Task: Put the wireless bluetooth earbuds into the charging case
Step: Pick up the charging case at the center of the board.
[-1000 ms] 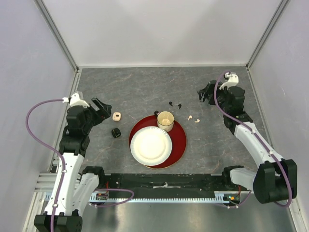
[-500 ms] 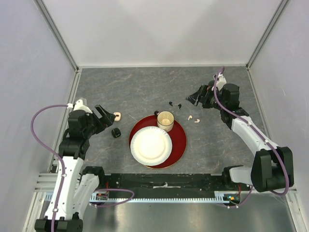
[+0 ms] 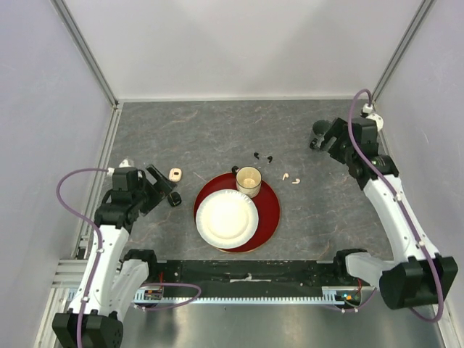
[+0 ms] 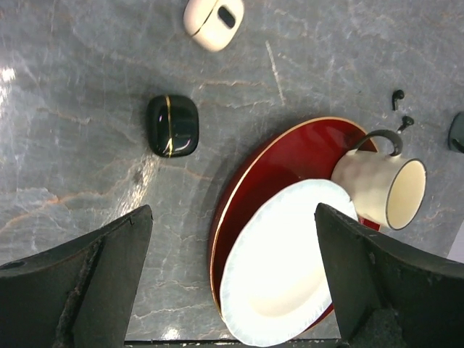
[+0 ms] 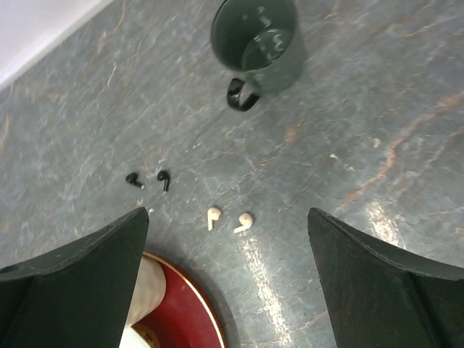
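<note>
Right gripper (image 3: 328, 142) pulled back; black case (image 4: 172, 125) shut (white earbuds (image 5: 244, 221) outside)

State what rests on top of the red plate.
A white plate and a cream mug rest on the red plate. Anything beneath the white plate is covered.

Round tray (image 3: 270, 210) mid-worktop (image 3: 217, 130) — small things around it.
A plate (image 3: 226, 219) lies on the tray's near-left part, a cup (image 3: 248, 180) on its far edge. Left of the tray, the farther case (image 4: 213, 20) sits behind the nearer case (image 4: 172, 125). One earbud pair (image 5: 164, 180) lies behind the cup, the other pair (image 5: 212, 215) to its right — a mug (image 5: 257, 40) farther right.
</note>
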Motion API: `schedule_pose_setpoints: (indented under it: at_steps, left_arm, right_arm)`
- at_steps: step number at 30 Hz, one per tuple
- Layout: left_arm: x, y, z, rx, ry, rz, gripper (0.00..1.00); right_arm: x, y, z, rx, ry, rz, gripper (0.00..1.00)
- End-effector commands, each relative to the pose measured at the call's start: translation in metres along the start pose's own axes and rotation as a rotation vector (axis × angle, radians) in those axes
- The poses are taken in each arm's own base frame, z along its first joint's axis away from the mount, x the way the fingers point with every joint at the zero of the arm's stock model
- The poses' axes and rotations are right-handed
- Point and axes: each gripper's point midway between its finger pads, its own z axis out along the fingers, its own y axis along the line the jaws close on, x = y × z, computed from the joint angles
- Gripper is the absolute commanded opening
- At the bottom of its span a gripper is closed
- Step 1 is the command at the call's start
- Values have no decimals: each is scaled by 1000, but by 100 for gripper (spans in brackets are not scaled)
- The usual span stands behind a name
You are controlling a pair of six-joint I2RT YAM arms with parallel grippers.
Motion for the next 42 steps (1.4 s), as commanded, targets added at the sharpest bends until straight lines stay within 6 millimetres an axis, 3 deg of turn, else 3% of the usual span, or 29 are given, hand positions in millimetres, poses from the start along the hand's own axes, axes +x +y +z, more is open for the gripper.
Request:
schedule_pose_setpoints:
  at_steps: [1, 5, 9, 11, 15, 19, 22, 29, 31, 37, 39, 40, 42]
  left_arm:
    - [20, 5, 8, 12, 45, -110, 100]
    - [10, 7, 10, 12, -20, -115, 100]
    - [-8, 27, 3, -131, -91, -85, 100]
    - [-6, 37, 4, -176, -94, -104, 100]
    - [-6, 25, 14, -98, -89, -53, 99]
    - [-13, 16, 33, -86, -48, 20, 97]
    - [-32, -15, 42, 6, -37, 112, 96]
    - [-44, -1, 92, -146, 82, 227, 94]
    - [-50, -10, 99, -114, 89, 270, 93]
    - [-61, -7, 120, -152, 152, 419, 90]
    - [-70, -4, 128, -175, 159, 490, 90]
    - [-63, 4, 134, -200, 214, 513, 90]
    - [-67, 10, 141, -222, 230, 577, 89]
  right_arm:
    - [1, -19, -6, 42, -91, 20, 98]
    - [11, -10, -3, -55, -119, 103, 98]
    - [25, 16, -10, -149, -13, 32, 98]
    - [25, 21, -14, -175, -7, -43, 98]
    - [27, 33, -24, -245, 25, -144, 98]
    - [30, 37, -29, -282, 47, -175, 98]
    - [36, 40, -31, -309, 72, -194, 98]
    - [44, 41, -31, -335, 109, -234, 98]
    - [45, 41, -32, -336, 119, -243, 98]
    - [44, 41, -32, -332, 131, -265, 98]
    - [45, 42, -30, -334, 140, -263, 98]
    - [46, 42, -30, -336, 142, -264, 98]
    - [47, 42, -28, -333, 151, -264, 98]
